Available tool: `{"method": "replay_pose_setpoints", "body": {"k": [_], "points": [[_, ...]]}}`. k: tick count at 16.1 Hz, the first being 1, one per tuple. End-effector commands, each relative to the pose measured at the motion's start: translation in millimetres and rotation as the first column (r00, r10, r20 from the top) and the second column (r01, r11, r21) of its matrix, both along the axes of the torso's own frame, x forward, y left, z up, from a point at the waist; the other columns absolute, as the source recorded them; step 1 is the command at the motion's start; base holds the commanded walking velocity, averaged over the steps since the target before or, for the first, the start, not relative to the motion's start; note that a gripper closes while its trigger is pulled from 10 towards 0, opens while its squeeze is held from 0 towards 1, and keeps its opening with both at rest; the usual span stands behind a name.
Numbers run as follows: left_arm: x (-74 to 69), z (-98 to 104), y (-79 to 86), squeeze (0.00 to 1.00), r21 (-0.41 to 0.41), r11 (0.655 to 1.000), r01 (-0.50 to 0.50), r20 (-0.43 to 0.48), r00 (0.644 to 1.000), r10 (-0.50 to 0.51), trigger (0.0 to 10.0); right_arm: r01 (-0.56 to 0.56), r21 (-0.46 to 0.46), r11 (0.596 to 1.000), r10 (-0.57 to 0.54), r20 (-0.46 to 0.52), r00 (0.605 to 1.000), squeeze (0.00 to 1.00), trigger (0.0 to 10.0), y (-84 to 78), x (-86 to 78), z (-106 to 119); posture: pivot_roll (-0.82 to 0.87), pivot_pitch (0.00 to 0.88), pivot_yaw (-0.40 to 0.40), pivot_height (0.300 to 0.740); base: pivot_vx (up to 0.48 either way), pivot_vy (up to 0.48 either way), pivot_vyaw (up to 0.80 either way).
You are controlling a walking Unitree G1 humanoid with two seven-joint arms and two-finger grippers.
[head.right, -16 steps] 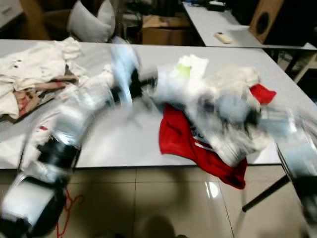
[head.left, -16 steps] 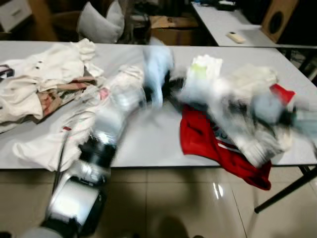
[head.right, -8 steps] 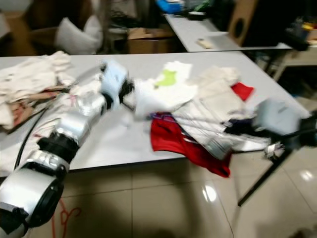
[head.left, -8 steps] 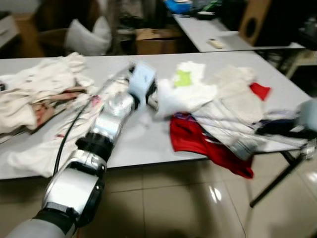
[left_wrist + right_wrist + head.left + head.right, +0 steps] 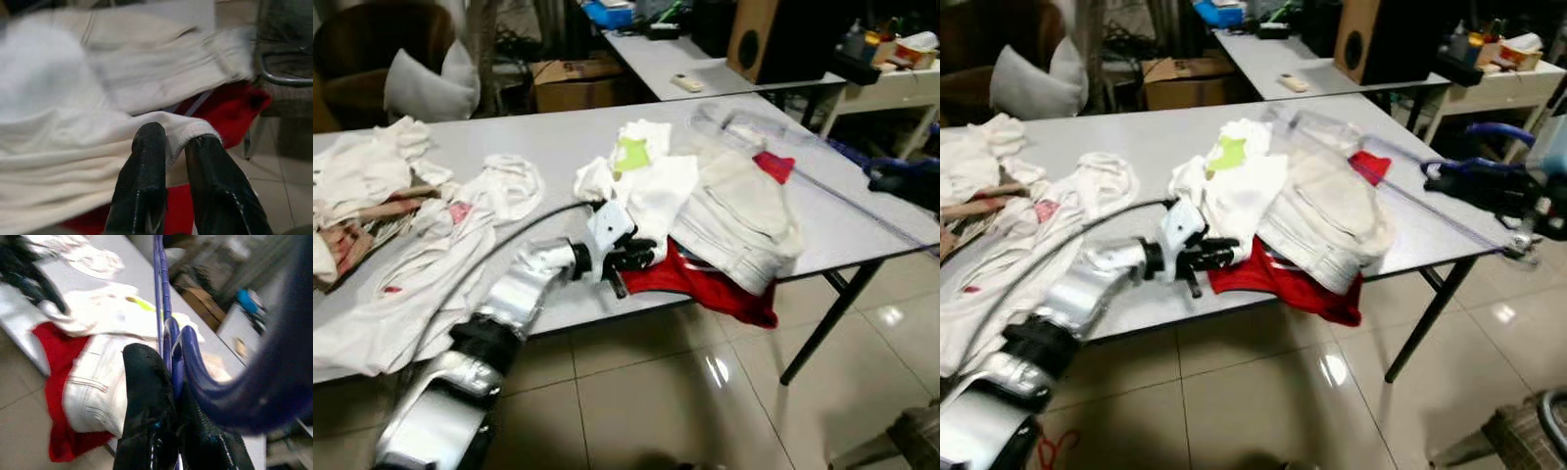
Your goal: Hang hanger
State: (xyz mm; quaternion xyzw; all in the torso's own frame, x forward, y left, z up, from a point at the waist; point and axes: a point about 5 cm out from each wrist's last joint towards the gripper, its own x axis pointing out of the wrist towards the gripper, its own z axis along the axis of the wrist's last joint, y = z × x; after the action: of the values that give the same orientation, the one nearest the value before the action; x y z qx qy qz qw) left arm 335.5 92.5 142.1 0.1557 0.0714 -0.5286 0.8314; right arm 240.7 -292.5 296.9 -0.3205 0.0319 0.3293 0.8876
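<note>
**Right claw has the hanger, left claw is stuck into the laundry**

Starting at the right gripper (image 5: 171,431): its two black fingers are clamped tight around the neck of a blue hanger (image 5: 168,340), just under the hook, with the big blue curve of the hook sweeping past the wrist camera. So that one's closed on the hanger, no doubt. In the head view you can see the same gripper (image 5: 1518,201) way out past the right end of the grey table (image 5: 548,147), and the hanger's long thin bar runs from there back up and over the tabletop toward the far middle, passing above the pile. So its long axis lies diagonally across the table's right corner, hook end at the claw.

Left gripper (image 5: 171,161) is down at the front edge of the table with its fingers nearly together, and a fold of the white garment (image 5: 651,191) sits pinched between them. Under that is the red garment (image 5: 724,289) drooping off the edge, and the cream trousers (image 5: 739,211) next to it.

There's more white clothing (image 5: 401,264) heaped on the left side, a speaker (image 5: 769,39) and a second table (image 5: 651,69) behind.

My guess: the hanger is all the right arm's business, and the hanging spot isn't anywhere I can see, so the robot likely needs to turn away from the table first.
</note>
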Motion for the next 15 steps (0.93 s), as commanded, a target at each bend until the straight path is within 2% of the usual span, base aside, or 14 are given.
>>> {"method": "replay_pose_setpoints", "body": {"k": [1,2,3,5,6,7,8,9,10,11,12,13,14,15], "points": [[-6.3,8,-1.6,1.0,0.013,0.998,0.065,0.017,0.998,-0.065,10.0,0.036,0.018,0.999,-0.036,0.002,0.999,0.0,10.0,2.3,4.4,-3,-0.21,0.0,0.024,0.74,0.0,0.0,0.0],[-18.3,26,13.2,1.0,0.173,0.974,0.146,0.083,0.983,-0.162,10.0,0.061,0.095,0.994,-0.061,0.005,0.998,0.0,10.0,12.7,10.8,-15,-0.2,0.0,0.024,0.74,0.0,0.0,0.0],[-21.3,34,17.8,1.0,0.187,0.971,0.151,0.09,0.981,-0.17,10.0,0.062,0.119,0.991,-0.063,0.006,0.998,0.0,10.0,17.3,12.2,-18,-0.2,0.0,0.024,0.74,0.0,0.0,0.0],[-30.1,59,28.0,1.0,0.124,0.98,0.158,0.088,0.982,-0.169,10.0,0.077,0.184,0.98,-0.081,0.013,0.997,0.0,10.0,29.4,16.4,-25,-0.18,0.0,0.025,0.74,0.0,0.0,0.0],[-40.5,81,34.1,1.0,-0.003,0.987,0.163,0.075,0.984,-0.162,10.0,0.102,0.248,0.963,-0.112,0.028,0.993,0.0,10.0,37.8,19.7,-29,-0.17,0.0,0.026,0.74,0.0,0.0,0.0],[-45.7,91,37.7,1.0,-0.059,0.986,0.158,0.081,0.985,-0.153,10.0,0.118,0.293,0.949,-0.13,0.022,0.991,0.0,10.0,41.7,21.1,-31,-0.17,0.0,0.026,0.74,0.0,0.0,0.0],[-55.8,105,47.5,1.0,-0.132,0.984,0.118,0.105,0.989,-0.105,10.0,0.133,0.362,0.923,-0.158,0.039,0.987,0.0,10.0,54.6,22.1,-33,-0.16,0.0,0.019,0.74,0.0,0.0,0.0],[-58.0,105,51.7,1.0,-0.137,0.986,0.092,0.116,0.99,-0.076,10.0,0.143,0.387,0.911,-0.173,0.043,0.984,0.0,10.0,60.0,22.6,-35,-0.16,0.0,0.019,0.74,0.0,0.0,0.0],[-56.5,103,56.3,0.88,-0.092,0.995,0.041,0.168,0.986,-0.025,10.0,0.15,0.39,0.908,-0.185,0.051,0.981,0.0,10.0,63.5,23.3,-37,-0.16,0.0,0.019,0.74,0.0,0.0,0.0],[-53.0,102,60.8,0.36,-0.083,0.996,-0.037,0.182,0.982,0.052,10.0,0.16,0.421,0.893,-0.201,0.057,0.978,0.0,10.0,67.1,24.3,-36,-0.15,0.0,0.015,0.74,0.0,0.0,0.0],[-44.0,102,66.6,0.0,-0.155,0.972,-0.175,0.177,0.963,0.202,10.0,0.165,0.471,0.866,-0.221,0.065,0.973,0.0,10.0,75.0,25.9,-35,-0.15,0.0,0.014,0.74,0.0,0.0,0.0],[-40.2,104,69.9,0.0,-0.225,0.94,-0.256,0.174,0.939,0.297,10.0,0.172,0.496,0.851,-0.234,0.065,0.97,0.0,10.0,82.0,26.4,-34,-0.15,0.0,0.014,0.74,0.0,0.0,0.0],[-37.3,101,72.7,0.0,-0.29,0.883,-0.37,0.146,0.895,0.423,10.0,0.213,0.538,0.816,-0.279,0.043,0.959,0.0,10.0,91.8,26.5,-41,-0.15,0.0,0.014,0.74,0.0,0.0,0.0],[-36.7,99,73.2,0.0,-0.31,0.861,-0.402,0.129,0.88,0.457,10.0,0.244,0.547,0.801,-0.312,0.033,0.95,0.0,10.0,93.4,26.6,-44,-0.15,0.0,0.014,0.74,0.0,0.0,0.0]]}}
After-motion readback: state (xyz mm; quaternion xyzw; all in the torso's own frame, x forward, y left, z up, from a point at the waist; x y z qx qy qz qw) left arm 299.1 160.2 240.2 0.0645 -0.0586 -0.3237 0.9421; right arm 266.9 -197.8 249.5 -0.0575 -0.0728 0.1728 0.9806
